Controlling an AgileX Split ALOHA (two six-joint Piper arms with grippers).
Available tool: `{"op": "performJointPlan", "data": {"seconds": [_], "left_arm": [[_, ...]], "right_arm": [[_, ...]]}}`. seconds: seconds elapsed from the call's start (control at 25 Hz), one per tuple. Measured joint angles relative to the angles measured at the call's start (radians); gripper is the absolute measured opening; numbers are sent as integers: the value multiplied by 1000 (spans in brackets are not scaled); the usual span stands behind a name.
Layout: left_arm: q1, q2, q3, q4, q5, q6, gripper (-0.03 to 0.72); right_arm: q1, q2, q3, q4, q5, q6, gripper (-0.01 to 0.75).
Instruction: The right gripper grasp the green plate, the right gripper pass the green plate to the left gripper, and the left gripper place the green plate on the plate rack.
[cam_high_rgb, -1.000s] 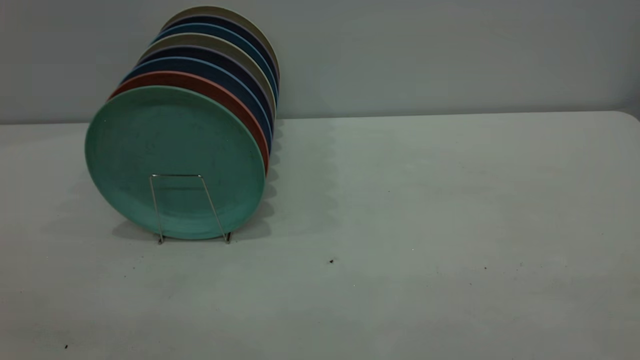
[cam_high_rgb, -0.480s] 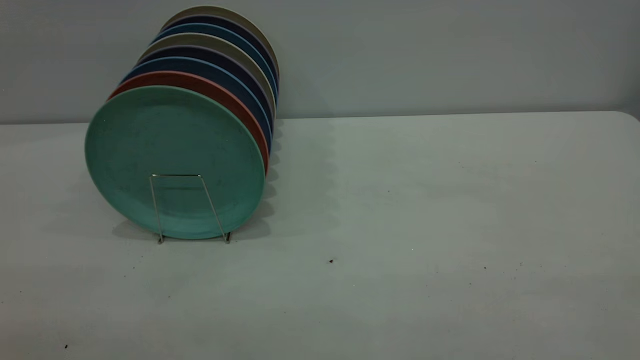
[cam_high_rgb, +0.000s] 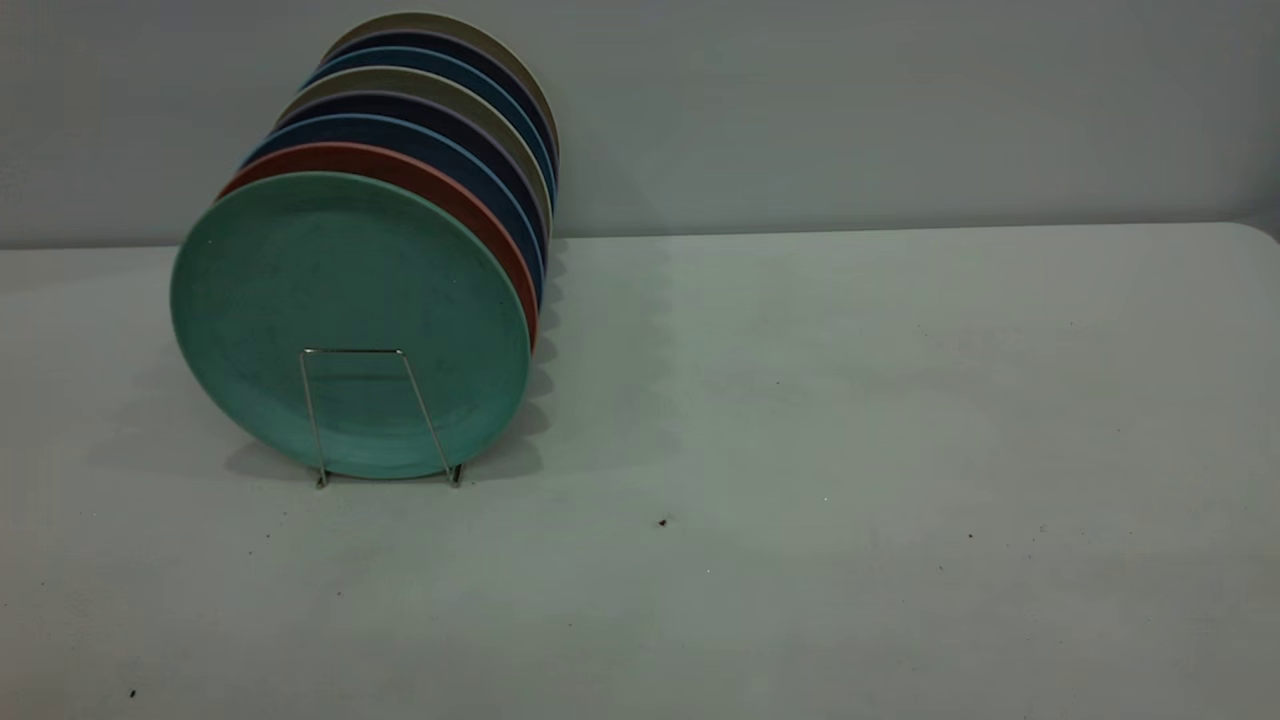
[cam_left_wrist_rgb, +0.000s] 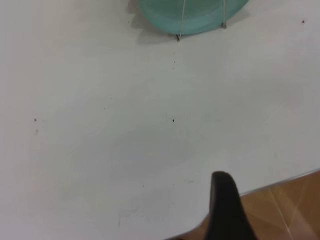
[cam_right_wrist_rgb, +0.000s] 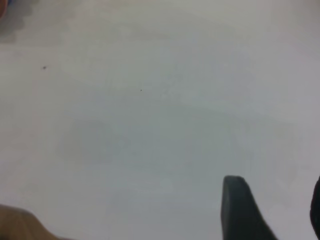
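The green plate (cam_high_rgb: 340, 300) stands upright in the front slot of the plate rack (cam_high_rgb: 350, 351), at the left of the table. Its lower edge also shows in the left wrist view (cam_left_wrist_rgb: 195, 15), with the rack's wire feet in front of it. Neither arm shows in the exterior view. My left gripper (cam_left_wrist_rgb: 280, 210) hovers near the table's front edge, well away from the plate; only one black finger (cam_left_wrist_rgb: 225, 205) shows, with nothing beside it. My right gripper (cam_right_wrist_rgb: 277, 200) is open and empty over bare table.
Behind the green plate stand a salmon-red plate (cam_high_rgb: 400, 165) and several blue, navy and beige plates (cam_high_rgb: 440, 90). The table's rounded front edge (cam_left_wrist_rgb: 260, 187) and the wooden floor beyond it show in the left wrist view.
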Motion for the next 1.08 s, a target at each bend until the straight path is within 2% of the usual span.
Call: {"op": "performJointPlan", "data": {"seconds": [0.28,0.56,1.08], "left_arm": [[6,-45,0,0,5,0,495],[44,-46,0,-8,5,0,495],[45,-46,0,-11,5,0,495]], "right_arm": [[0,0,0,0,0,0,357],[0,0,0,0,0,0,357],[0,0,0,0,0,0,357]]}}
